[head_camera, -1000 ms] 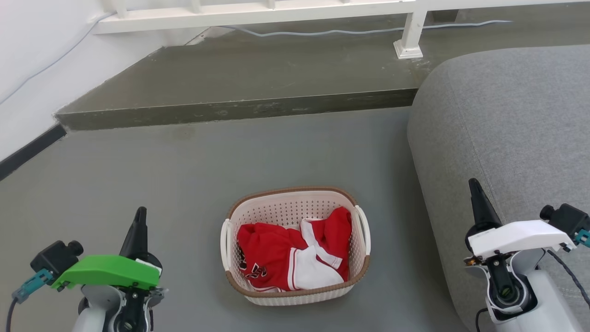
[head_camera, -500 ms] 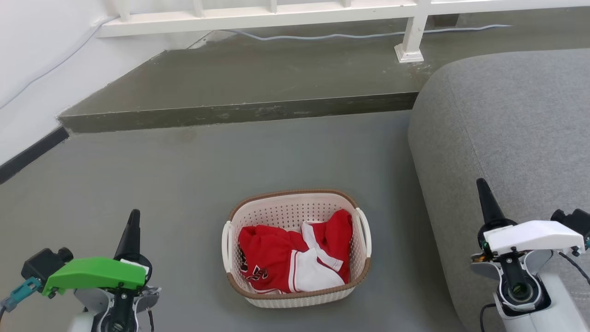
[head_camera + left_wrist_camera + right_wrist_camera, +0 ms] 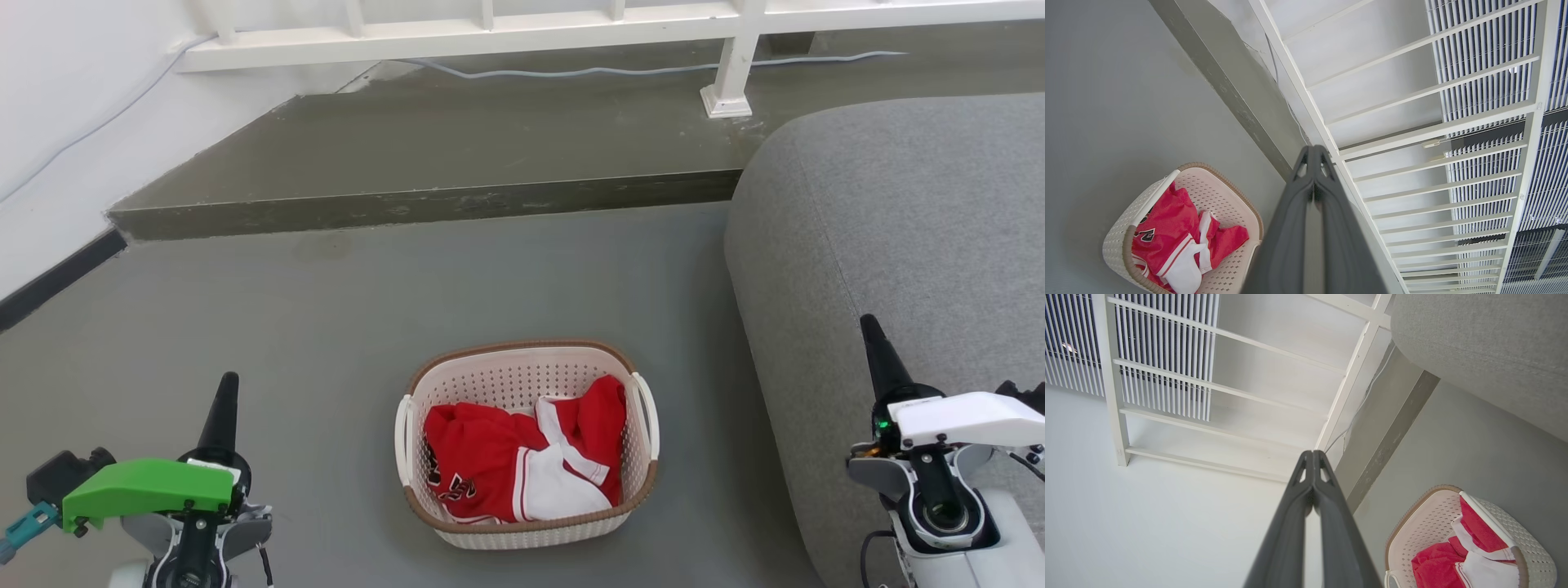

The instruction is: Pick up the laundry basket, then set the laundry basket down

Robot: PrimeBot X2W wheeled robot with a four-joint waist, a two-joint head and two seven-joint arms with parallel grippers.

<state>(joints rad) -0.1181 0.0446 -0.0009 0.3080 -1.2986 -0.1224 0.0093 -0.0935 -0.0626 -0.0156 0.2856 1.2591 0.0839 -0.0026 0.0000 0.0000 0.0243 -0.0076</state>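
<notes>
The small oval cream-white perforated plastic laundry basket with a brown woven-look rim stands on the grey floor, holding a red and white garment. Open floor lies to its left and beyond it up to the edge of the dark raised step, while a narrower strip separates it from the rounded edge of the grey fabric sofa. The left hand and right hand hang well apart from it on either side, each with its fingers pressed together, empty.
</notes>
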